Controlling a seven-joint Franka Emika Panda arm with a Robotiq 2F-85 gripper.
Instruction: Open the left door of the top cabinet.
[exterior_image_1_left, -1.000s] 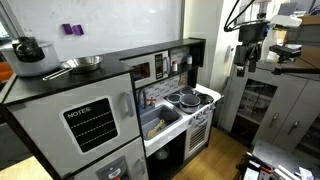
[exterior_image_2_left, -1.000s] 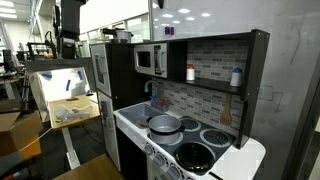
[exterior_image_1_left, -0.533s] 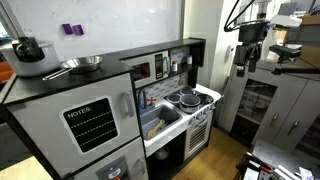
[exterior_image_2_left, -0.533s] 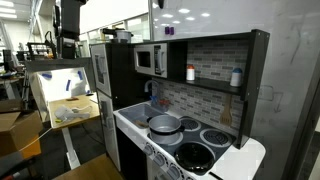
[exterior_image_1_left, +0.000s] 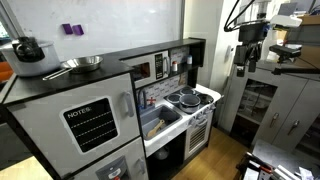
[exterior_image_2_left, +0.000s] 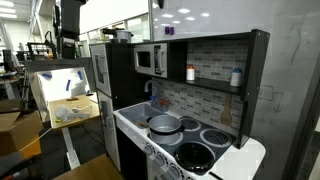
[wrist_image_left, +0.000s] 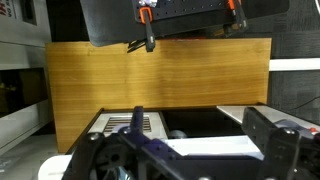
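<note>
**Robot arm waits well out from toy kitchen's microwave-style door**

The robot's black two-fingered hand (exterior_image_1_left: 250, 55) hangs in open space, well apart from the tall grey fridge block (exterior_image_1_left: 40, 125) and out in front of the toy kitchen's face. In the wrist view its fingers (wrist_image_left: 100, 158) are spread wide with nothing between them. They face a pale wooden panel (wrist_image_left: 160, 80), and part of the kitchen shows below it.

The target is the small squarish left door (exterior_image_1_left: 140, 72), a dark window pane in a pale frame. It sits shut just beside the fridge block, at that end of the long, low, black-framed top cabinet (exterior_image_1_left: 197, 55). Its dark button panel (exterior_image_1_left: 160, 68) is on the side away from the fridge block.

In both exterior views the hand (exterior_image_2_left: 68, 42) appears somewhat higher than the door (exterior_image_2_left: 147, 60). The coming move therefore looks like a long reach in toward the kitchen front and slightly down. The edge of the door next to the button panel offers a grip, a pale handle.
</note>
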